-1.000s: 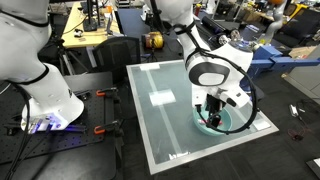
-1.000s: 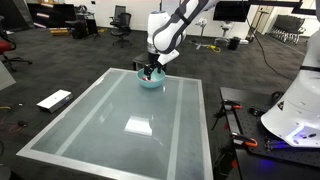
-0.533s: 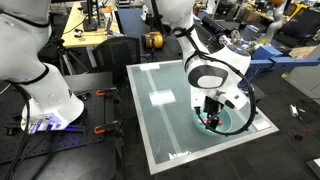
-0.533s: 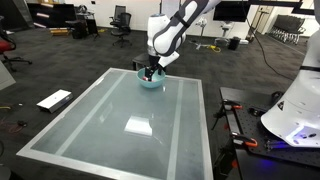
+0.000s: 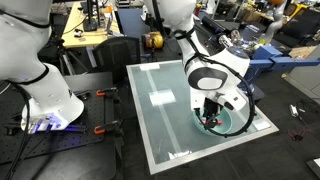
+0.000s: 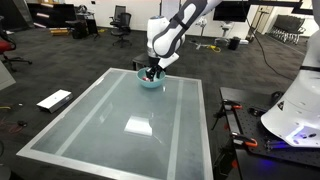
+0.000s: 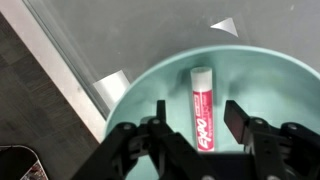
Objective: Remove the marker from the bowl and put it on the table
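Observation:
In the wrist view the teal bowl (image 7: 265, 80) fills the lower right of the frame, with the red-pink marker (image 7: 203, 103) lying inside it, whitish end pointing away. My gripper (image 7: 196, 120) is open, its two black fingers standing on either side of the marker's near half, not touching it. In both exterior views the gripper (image 5: 211, 115) (image 6: 150, 72) reaches down into the bowl (image 5: 223, 114) (image 6: 153, 83) near the table's (image 5: 160, 110) (image 6: 120, 120) edge. The marker is only partly hidden by the gripper in the exterior views.
White tape patches (image 7: 113, 85) (image 7: 225, 27) lie on the table just beside the bowl, and the table's light rim (image 7: 60, 60) runs close by. A large white robot base (image 5: 45, 95) stands beside the table. Workbenches and chairs stand behind.
The gripper has lowered slightly into the bowl over the marker. The bowl has not moved.

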